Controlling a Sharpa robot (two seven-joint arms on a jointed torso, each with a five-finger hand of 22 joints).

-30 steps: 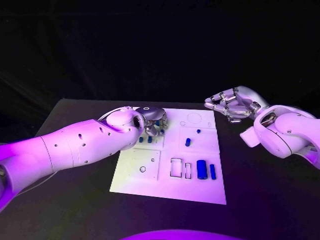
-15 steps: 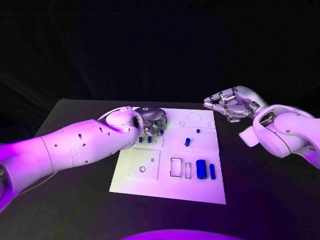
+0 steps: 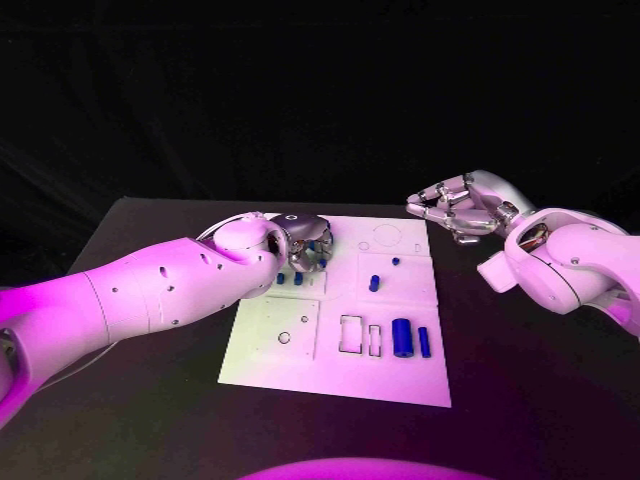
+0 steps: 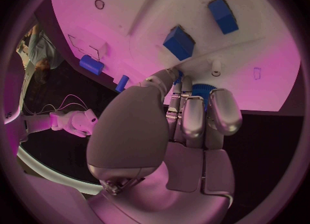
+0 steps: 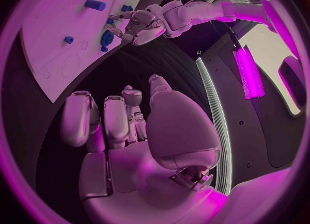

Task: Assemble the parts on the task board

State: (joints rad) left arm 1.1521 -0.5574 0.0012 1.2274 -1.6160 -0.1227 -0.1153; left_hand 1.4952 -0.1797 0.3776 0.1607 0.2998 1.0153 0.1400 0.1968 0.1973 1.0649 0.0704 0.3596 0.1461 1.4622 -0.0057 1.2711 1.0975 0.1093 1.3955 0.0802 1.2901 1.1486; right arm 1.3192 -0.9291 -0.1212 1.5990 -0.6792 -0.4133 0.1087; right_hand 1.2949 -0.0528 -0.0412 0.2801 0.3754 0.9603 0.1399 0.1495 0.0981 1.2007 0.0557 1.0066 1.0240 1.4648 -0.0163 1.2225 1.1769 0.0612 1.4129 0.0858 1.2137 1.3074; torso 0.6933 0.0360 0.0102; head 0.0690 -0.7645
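We see a black table with the flat white task board in its middle. Our left silver hand is over the board's far left corner. Its fingers are curled down onto a round blue ribbed part, but we cannot tell if they really clamp it. Our right silver hand hangs off the board's far right corner with its fingers curled in around nothing. A blue cylinder and a thin blue bar lie near the board's cut-out slots. Two small blue blocks stand by the left hand. The parts look small, light, hard and a bit slippery, so we think we should pinch them by their sides.
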